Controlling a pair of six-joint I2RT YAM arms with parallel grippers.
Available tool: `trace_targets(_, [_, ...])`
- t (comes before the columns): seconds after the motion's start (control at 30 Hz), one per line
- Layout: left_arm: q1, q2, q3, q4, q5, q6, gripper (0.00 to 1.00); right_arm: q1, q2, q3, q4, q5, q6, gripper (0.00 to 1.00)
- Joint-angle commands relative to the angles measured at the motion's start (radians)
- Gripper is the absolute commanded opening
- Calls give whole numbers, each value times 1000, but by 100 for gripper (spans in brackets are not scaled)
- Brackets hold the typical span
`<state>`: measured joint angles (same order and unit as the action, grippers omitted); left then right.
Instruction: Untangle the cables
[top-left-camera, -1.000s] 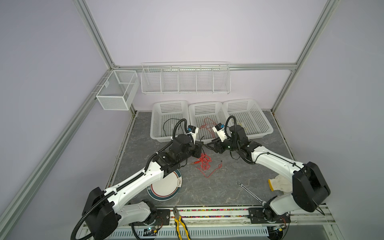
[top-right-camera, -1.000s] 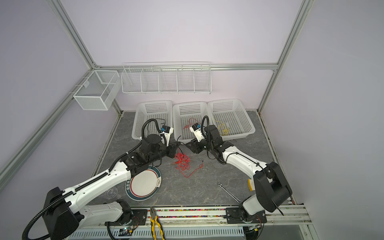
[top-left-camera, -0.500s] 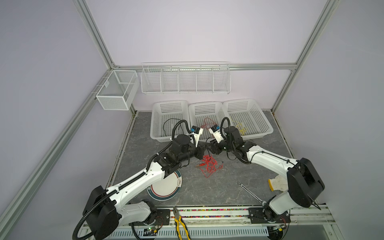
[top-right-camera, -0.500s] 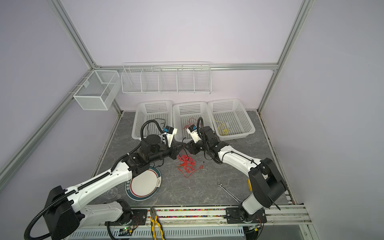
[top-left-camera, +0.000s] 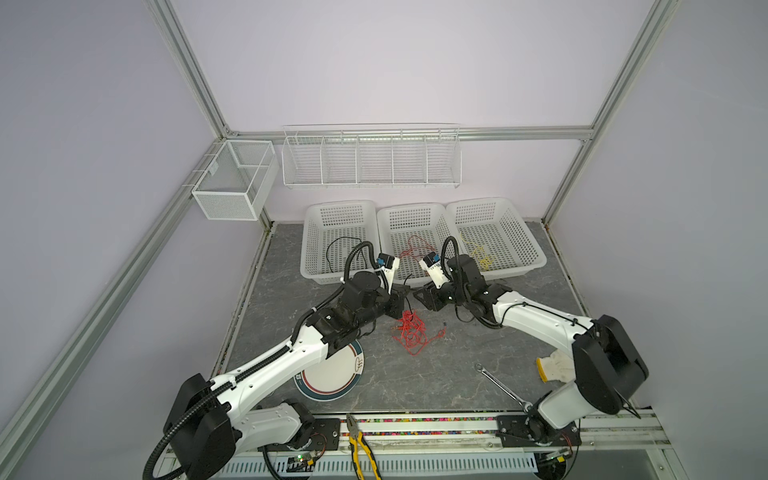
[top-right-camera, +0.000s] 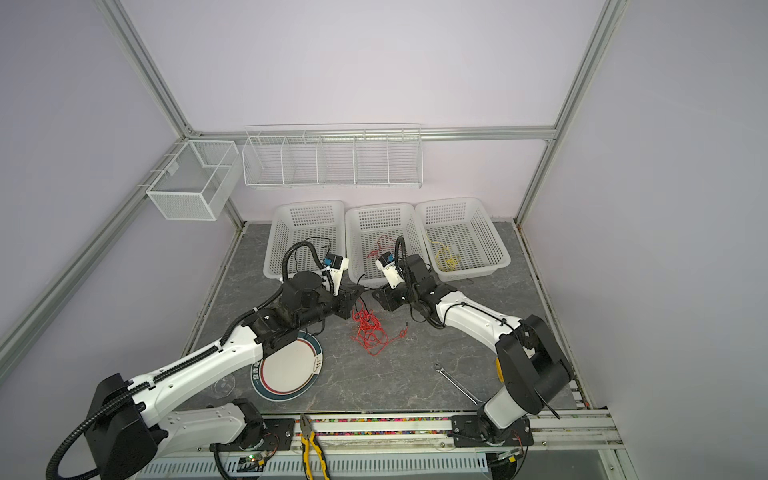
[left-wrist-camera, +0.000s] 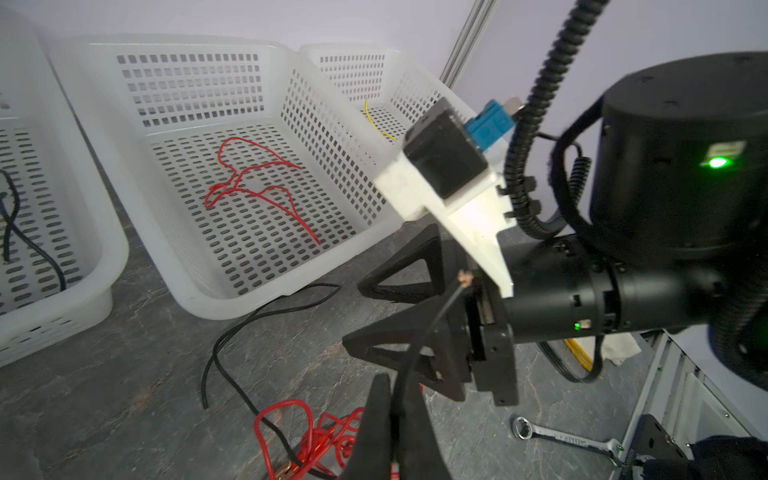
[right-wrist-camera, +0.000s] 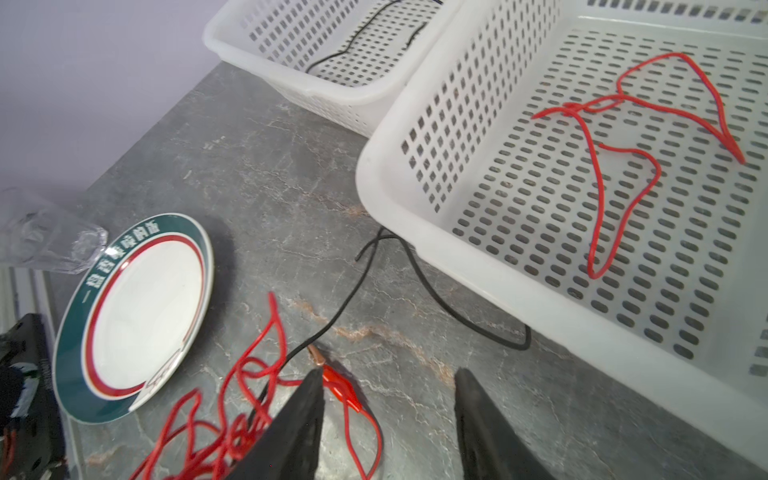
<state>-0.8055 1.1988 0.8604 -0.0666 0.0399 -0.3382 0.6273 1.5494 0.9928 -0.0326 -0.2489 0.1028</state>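
Note:
A tangle of red cables (top-left-camera: 409, 332) (top-right-camera: 368, 330) lies mid-table, with a black cable (left-wrist-camera: 432, 328) threaded through it. My left gripper (top-left-camera: 404, 299) (left-wrist-camera: 397, 380) hovers just above the tangle, shut on the black cable, whose bare copper end sticks up past the fingers. My right gripper (top-left-camera: 419, 297) (right-wrist-camera: 388, 374) faces it a short way off, open, with nothing between its fingers. A red clip (right-wrist-camera: 343, 382) lies beside one finger. More black cable (right-wrist-camera: 345, 301) trails on the table toward the middle basket.
Three white baskets stand at the back: the left one (top-left-camera: 338, 214) holds a black cable, the middle one (top-left-camera: 415, 216) a red one, the right one (top-left-camera: 482, 212) a yellow one. A plate (top-left-camera: 330, 376), wrench (top-left-camera: 500, 384), glove (top-left-camera: 552, 368), pliers (top-left-camera: 361, 449) and glass (right-wrist-camera: 45, 237) lie nearer.
The right gripper has moved down a little, and the two now face each other closely above the red tangle. The left gripper stays shut.

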Motion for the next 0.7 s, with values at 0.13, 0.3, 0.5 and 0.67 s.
trace_targets(0.13, [-2, 33, 14, -24, -87, -21, 0, 24, -114, -30, 18, -228, -55, 50])
trace_targets(0.3, [-3, 45, 9, 27, -88, -19, 0, 65, -111, -1, -29, -289, -95, 50])
trace_targets(0.5, [-2, 33, 20, 49, -59, -6, 0, 101, -56, 26, -22, -249, -94, 49])
trace_targets(0.67, [-3, 9, 2, 79, -45, -5, 0, 108, -45, 25, 33, -210, -66, 32])
